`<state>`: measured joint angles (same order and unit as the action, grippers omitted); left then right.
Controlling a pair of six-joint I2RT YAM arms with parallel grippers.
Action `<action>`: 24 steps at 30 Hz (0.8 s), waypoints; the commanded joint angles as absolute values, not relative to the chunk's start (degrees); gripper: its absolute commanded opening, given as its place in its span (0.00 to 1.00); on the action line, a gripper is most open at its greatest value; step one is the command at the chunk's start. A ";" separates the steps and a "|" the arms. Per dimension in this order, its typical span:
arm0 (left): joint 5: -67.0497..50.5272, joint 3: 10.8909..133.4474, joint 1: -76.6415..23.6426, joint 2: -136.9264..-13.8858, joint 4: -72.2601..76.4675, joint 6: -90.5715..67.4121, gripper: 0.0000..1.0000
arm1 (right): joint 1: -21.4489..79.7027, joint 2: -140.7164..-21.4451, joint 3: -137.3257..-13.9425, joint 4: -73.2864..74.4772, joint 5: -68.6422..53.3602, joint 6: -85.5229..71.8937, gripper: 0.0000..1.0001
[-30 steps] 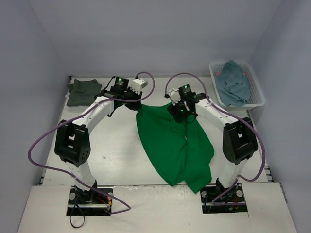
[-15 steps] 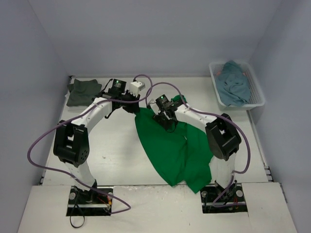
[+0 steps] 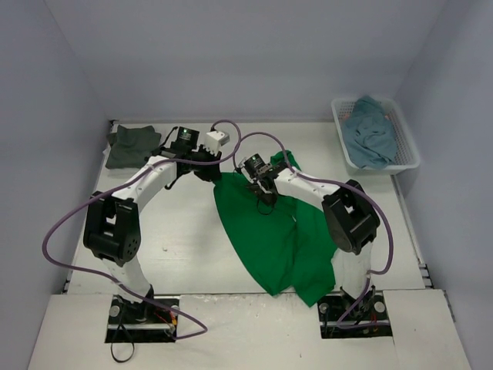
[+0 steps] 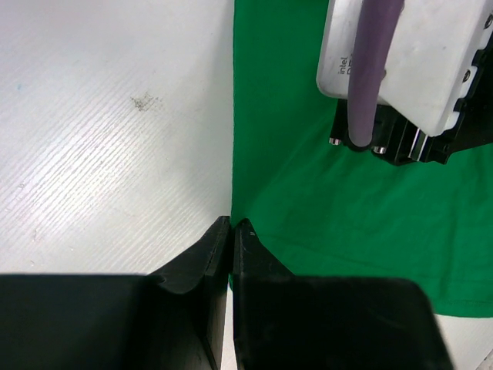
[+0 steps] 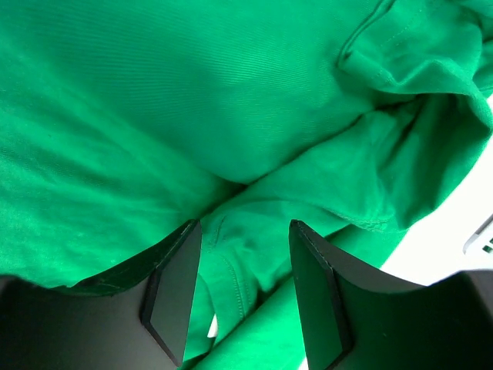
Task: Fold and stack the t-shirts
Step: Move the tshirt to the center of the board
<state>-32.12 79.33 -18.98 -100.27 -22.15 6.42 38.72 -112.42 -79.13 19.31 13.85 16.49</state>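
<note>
A bright green t-shirt (image 3: 269, 239) lies spread and rumpled across the middle of the table. My left gripper (image 3: 206, 171) is shut on its far left corner; in the left wrist view the jaws (image 4: 232, 225) pinch the edge of the green cloth (image 4: 347, 200). My right gripper (image 3: 266, 199) hovers over the upper part of the shirt, open, a raised seamed fold of green cloth (image 5: 192, 100) lying between its fingertips (image 5: 245, 258). A folded dark grey-green t-shirt (image 3: 131, 145) rests at the far left corner. A teal-blue t-shirt (image 3: 371, 132) is heaped in the basket.
The white mesh basket (image 3: 407, 150) stands at the far right by the wall. Bare white table (image 3: 177, 231) lies left of the green shirt. The right arm's wrist camera housing (image 4: 400, 54) and purple cable hang close in front of my left gripper.
The right arm has swung left across the green shirt, close to the left gripper, with its jaws a little narrower. The left gripper kept its pinch and shifted slightly left.
</note>
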 commanded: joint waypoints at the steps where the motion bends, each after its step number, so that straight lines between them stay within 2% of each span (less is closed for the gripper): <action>1: -33.66 80.33 -18.37 -95.89 -20.21 7.12 0.00 | 38.76 -111.53 -79.19 18.81 16.35 15.73 0.46; 18: -34.37 78.93 -17.31 -96.15 -19.95 7.91 0.00 | 38.76 -114.26 -77.96 18.81 13.97 15.56 0.42; 24: -34.37 78.84 -17.23 -96.59 -19.95 8.09 0.00 | 38.76 -115.22 -78.31 18.72 13.10 15.73 0.33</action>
<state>-33.19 77.78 -17.87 -100.27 -22.09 7.07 38.72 -114.98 -77.71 18.46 13.30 16.47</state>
